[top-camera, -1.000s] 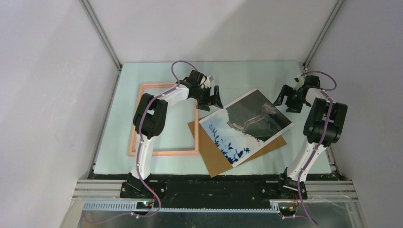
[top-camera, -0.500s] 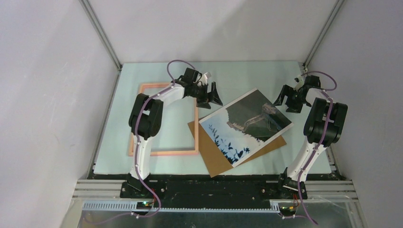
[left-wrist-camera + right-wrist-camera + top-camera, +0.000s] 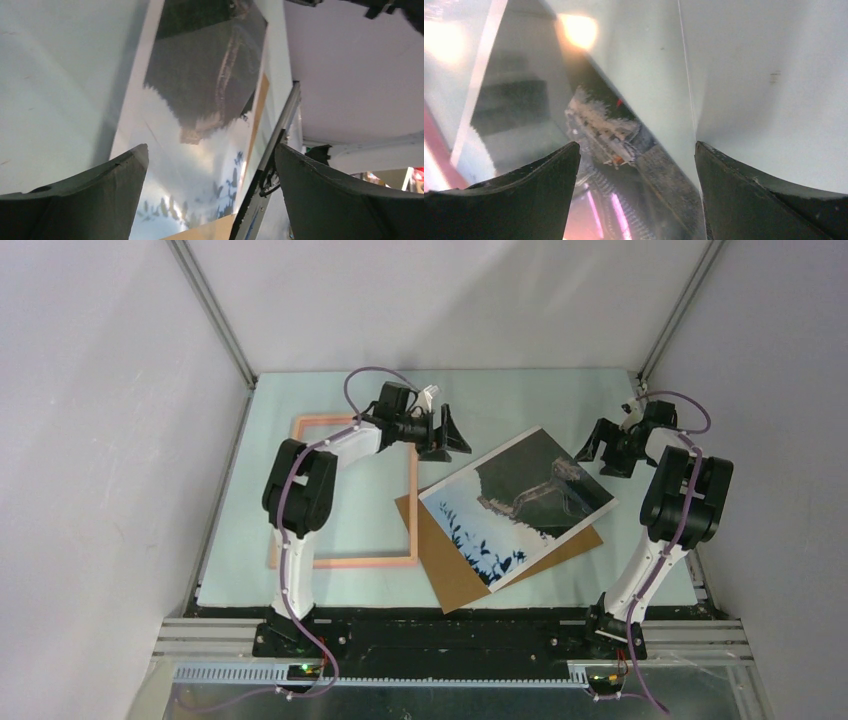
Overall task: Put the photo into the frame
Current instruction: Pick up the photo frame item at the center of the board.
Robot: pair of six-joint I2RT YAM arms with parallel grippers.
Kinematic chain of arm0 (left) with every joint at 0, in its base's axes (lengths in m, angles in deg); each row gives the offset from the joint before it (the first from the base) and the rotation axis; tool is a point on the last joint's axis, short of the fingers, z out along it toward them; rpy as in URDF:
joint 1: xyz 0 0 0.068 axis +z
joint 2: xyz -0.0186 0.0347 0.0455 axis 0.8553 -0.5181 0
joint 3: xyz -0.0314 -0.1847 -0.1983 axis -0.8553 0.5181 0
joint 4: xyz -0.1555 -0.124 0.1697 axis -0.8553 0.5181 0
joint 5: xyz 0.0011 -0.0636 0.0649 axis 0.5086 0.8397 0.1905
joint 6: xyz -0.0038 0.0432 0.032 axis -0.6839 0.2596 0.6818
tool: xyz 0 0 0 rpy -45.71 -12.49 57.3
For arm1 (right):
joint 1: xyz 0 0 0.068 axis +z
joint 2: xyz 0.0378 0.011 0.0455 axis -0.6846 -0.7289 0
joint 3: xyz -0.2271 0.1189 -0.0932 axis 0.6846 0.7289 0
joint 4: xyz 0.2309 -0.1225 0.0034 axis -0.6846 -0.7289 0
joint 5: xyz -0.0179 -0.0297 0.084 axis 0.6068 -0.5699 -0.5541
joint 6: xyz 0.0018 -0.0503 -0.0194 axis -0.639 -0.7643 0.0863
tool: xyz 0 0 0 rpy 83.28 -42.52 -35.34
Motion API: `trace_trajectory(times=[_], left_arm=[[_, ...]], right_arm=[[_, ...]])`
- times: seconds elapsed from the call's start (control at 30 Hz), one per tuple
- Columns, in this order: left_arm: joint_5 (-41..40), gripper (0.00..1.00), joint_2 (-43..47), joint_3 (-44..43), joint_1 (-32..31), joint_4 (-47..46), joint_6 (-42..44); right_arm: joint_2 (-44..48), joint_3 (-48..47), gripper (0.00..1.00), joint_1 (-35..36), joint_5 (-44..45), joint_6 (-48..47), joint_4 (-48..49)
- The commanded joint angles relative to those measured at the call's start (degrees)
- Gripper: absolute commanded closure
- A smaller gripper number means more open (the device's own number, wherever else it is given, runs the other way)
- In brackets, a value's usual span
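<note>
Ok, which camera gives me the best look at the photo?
The top external view: the whole photo shows, lying tilted on the brown backing board, both white borders visible. The left wrist view sees it steeply slanted with glare; the right wrist view catches only a glary close-up part.

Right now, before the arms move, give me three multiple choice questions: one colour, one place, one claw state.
1. The frame is: A salmon pink, B blue, C black.
2. The photo lies: A inside the frame, B on the brown backing board, C under the frame.
3. The left claw is: A shut on the photo, B open and empty, C shut on the frame.
Answers: A, its thin border shows pink in the top view; B, the board's edges stick out beneath it, right of the frame; B, its wrist view shows it spread wide, gripping nothing.
</note>
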State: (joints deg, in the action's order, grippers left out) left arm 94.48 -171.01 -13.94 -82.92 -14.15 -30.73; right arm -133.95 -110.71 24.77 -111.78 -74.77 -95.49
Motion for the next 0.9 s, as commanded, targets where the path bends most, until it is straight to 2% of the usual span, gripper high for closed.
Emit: trace_trajectory(times=[0.0,0.23,0.33,0.43,0.5,0.57,0.7,0.87], left_arm=[[6.0,0.02,3.06,0.97,-1.39,-10.89,-5.06],[5.28,0.03,2.93,2.07,-1.37,-11.26,-5.1],[3.35,0.07,3.68,3.08,-1.39,-11.13,-4.74],[-0.29,0.11,4.46,2.92,-1.3,-6.2,-2.41],[-2.69,0.16,5.34,2.21,-1.2,-2.65,0.83],[-4.29,0.26,6.24,2.67,-0.72,-1.48,2.2],[-6.37,0.37,7.7,3.73,0.77,0.17,4.11],[-6.33,0.55,8.15,3.87,1.44,1.35,5.26]], right_arm=[[-1.69,1.96,0.12,1.18,-9.17,1.9,-1.18],[-1.27,2.78,0.12,0.79,-11.16,1.74,-0.2],[-1.22,2.78,0.13,0.69,-11.29,1.75,-0.1],[-1.0,3.03,0.13,0.68,-11.38,1.78,0.14],[-1.03,3.08,0.13,0.56,-11.39,1.78,0.21],[-1.02,3.2,0.13,0.4,-11.51,1.76,0.24],[-0.79,3.43,0.13,0.16,-11.65,1.78,0.52],[-0.52,3.66,0.13,0.36,-12.1,1.78,0.8]])
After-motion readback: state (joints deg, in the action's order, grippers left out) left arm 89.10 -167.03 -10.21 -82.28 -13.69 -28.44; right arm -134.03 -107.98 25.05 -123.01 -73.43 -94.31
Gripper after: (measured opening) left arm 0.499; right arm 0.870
